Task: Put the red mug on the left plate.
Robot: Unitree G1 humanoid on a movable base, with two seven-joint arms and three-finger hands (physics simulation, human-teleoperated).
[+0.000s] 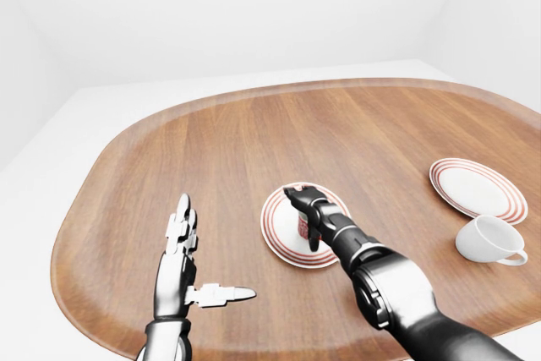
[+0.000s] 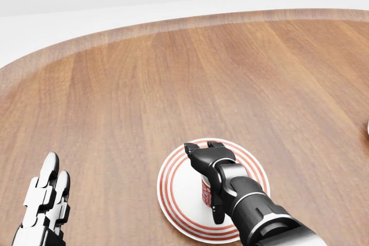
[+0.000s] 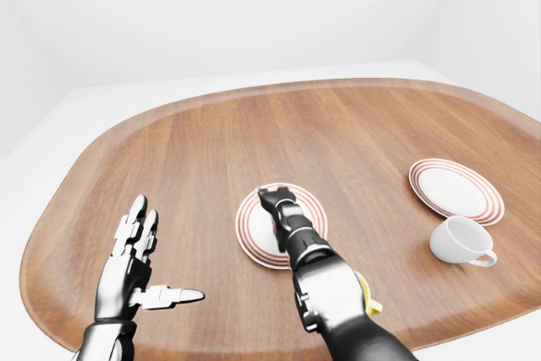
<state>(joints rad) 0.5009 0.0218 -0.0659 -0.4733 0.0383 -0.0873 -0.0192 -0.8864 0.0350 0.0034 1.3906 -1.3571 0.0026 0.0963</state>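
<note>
The red mug stands on the left plate, a white plate with red rings, at the bottom middle of the head view. My right hand reaches over the mug from the lower right. Its dark fingers wrap the mug's top and side, so only a sliver of red shows. In the left-eye view the mug sits near the plate's middle. My left hand hovers open and empty over the table, to the left of the plate, fingers spread.
The oval wooden table fills the views. A second ringed plate lies at the right, with a white mug just below it. A small yellow thing peeks out beside my right forearm.
</note>
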